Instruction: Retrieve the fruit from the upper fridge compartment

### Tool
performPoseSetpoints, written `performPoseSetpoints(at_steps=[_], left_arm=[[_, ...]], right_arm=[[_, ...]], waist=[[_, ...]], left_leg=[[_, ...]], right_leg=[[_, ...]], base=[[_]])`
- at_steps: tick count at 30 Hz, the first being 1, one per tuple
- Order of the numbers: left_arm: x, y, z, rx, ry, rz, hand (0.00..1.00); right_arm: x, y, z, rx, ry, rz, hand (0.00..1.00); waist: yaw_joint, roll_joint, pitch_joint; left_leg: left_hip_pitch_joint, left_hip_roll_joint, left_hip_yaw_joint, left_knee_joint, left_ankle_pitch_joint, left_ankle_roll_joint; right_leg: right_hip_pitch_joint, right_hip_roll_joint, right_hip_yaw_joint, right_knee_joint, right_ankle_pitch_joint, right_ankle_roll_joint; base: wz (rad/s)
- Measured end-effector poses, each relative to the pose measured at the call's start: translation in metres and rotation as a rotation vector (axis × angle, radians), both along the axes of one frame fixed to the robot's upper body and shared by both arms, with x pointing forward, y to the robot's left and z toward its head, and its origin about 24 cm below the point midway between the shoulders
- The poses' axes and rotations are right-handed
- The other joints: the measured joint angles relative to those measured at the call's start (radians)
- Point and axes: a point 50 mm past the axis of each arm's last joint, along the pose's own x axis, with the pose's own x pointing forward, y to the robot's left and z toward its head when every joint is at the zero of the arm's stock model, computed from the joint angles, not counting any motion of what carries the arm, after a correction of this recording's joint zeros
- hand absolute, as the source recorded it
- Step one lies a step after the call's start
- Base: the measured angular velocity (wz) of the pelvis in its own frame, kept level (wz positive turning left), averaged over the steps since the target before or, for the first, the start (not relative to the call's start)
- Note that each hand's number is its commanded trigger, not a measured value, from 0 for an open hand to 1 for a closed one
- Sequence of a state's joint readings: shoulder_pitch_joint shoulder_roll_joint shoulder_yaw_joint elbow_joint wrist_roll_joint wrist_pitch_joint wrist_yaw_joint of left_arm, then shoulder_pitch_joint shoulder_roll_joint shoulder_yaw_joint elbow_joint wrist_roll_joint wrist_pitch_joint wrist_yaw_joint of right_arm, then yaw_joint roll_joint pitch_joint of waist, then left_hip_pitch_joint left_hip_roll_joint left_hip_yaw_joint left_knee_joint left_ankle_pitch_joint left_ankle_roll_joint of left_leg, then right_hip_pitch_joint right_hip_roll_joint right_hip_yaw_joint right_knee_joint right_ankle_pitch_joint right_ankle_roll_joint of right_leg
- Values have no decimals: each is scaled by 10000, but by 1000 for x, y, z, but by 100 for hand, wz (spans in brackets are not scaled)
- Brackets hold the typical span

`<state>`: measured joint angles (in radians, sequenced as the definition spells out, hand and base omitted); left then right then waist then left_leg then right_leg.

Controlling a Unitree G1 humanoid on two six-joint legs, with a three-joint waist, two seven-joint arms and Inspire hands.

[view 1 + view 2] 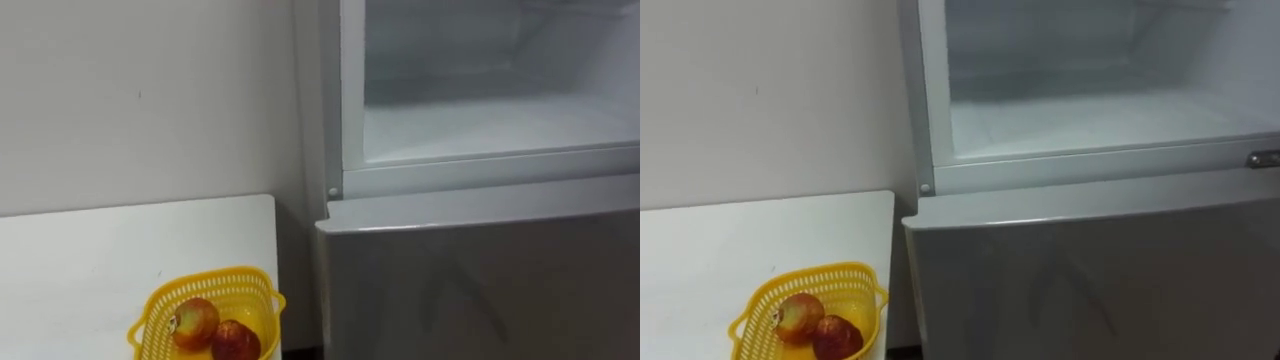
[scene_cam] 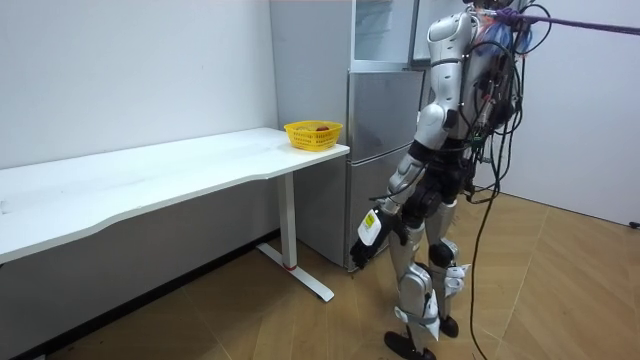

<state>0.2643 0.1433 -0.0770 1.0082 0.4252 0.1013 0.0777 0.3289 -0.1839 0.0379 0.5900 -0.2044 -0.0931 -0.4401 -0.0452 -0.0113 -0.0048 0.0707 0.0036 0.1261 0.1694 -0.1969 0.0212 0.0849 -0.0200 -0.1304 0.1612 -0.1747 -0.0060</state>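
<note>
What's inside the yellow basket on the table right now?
Two round fruits lie touching: a paler reddish fruit and a darker red fruit. They cover part of the floor of the yellow basket, and its near edge is cut off, so anything beneath them is hidden.

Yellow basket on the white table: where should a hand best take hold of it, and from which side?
Probably the flared lip on the rim of the yellow basket, at its right corner, coming down from above. That lip juts outward, free of the white table, and the two fruits lie lower inside, so fingers could curl over it.
</note>
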Motion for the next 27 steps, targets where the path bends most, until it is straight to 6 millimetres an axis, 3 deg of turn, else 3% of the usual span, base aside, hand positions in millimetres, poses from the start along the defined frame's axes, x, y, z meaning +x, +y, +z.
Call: performPoseSetpoints(at_steps=[4, 11, 15, 20, 27], left_arm=[[-4, 1, 0, 11, 122, 256, 0], [-6, 4, 0, -117, 473, 636, 0], [-6, 6, 0, -237, 629, 784, 0], [-7, 8, 0, -239, 747, 957, 0], [-9, 9, 0, -252, 922, 1078, 0]], right_arm=[[-27, -4, -23, 450, 1978, -300, 0], [-36, 1, -43, 1597, 3708, -554, 0], [-38, 3, -48, 2149, 4275, -806, 0], [-54, 3, -56, 2913, 5137, -1756, 0], [-67, 2, -59, 3436, 5465, -2741, 0]], waist=[[264, -94, -6], [304, -111, 10], [369, -110, 15], [478, -121, 22], [498, -141, 47]], left_leg=[[97, 4, -21, -13, -62, -22], [71, -9, -213, -15, -64, -22], [72, -13, -234, -11, -65, -24], [123, -94, -475, 29, -64, -23], [114, -104, -471, 115, -68, -18]], right_leg=[[77, 22, 35, -114, -18, 11], [103, -3, -90, -123, -51, 16], [151, -3, -122, -133, -72, 13], [361, -56, -385, -268, -91, 26], [411, -94, -381, -239, -125, 39]], base=[[0], [5], [1], [15], [1]])
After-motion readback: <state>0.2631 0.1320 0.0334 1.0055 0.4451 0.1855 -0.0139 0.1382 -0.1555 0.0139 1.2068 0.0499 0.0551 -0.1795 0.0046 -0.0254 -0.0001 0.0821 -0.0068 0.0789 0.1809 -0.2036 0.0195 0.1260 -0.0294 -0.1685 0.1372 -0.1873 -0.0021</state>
